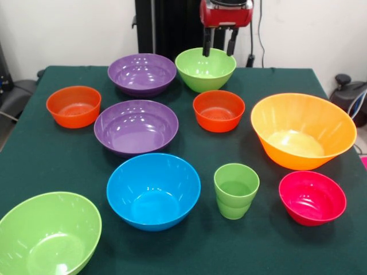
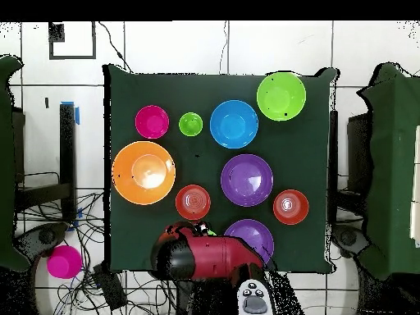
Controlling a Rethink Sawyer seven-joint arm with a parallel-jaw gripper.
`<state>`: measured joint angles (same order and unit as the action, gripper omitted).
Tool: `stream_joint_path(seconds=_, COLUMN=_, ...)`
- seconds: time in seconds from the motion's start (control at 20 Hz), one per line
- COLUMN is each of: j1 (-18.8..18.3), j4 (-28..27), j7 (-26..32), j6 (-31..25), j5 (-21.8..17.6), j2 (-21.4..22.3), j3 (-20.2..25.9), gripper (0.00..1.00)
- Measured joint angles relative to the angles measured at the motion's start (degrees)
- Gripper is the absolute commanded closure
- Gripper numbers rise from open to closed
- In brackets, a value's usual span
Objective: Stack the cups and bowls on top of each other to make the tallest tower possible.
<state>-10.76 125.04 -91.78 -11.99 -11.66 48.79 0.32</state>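
My gripper [image 1: 219,50] hangs open and empty, its two black fingers [image 1: 206,43] spread over the mouth of the far lime-green bowl [image 1: 205,71]. In the overhead view my red arm [image 2: 205,256] hides that bowl. The light-green cup [image 1: 236,191] [image 2: 190,124] stands upright between the blue bowl [image 1: 153,191] and the small pink-red bowl [image 1: 312,197]. Two purple bowls [image 1: 141,73] [image 1: 136,126], two small orange-red bowls [image 1: 73,106] [image 1: 218,110], the large orange bowl [image 1: 303,130] and a second lime-green bowl [image 1: 49,235] each stand alone. No tower shows.
All of it sits on a dark green cloth-covered table [image 1: 34,154]. In the overhead view a pink round object [image 2: 63,261] lies on the floor beside the table among cables, and dark chairs [image 2: 390,164] stand at both sides.
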Motion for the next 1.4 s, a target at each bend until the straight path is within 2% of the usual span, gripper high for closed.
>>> stream_joint_path(seconds=0.75, j1=-1.26, j4=-0.54, j7=0.00, j6=-0.16, j5=0.08, j2=-0.35, j3=0.42, gripper=0.00)
stream_joint_path(seconds=1.25, j1=-2.47, j4=-8.11, j7=0.00, j6=-9.97, j5=1.16, j2=2.37, j3=1.86, gripper=0.00)
stream_joint_path(seconds=1.4, j1=-3.20, j4=-9.92, j7=0.00, j6=-10.74, j5=1.85, j2=2.46, j3=2.73, gripper=0.00)
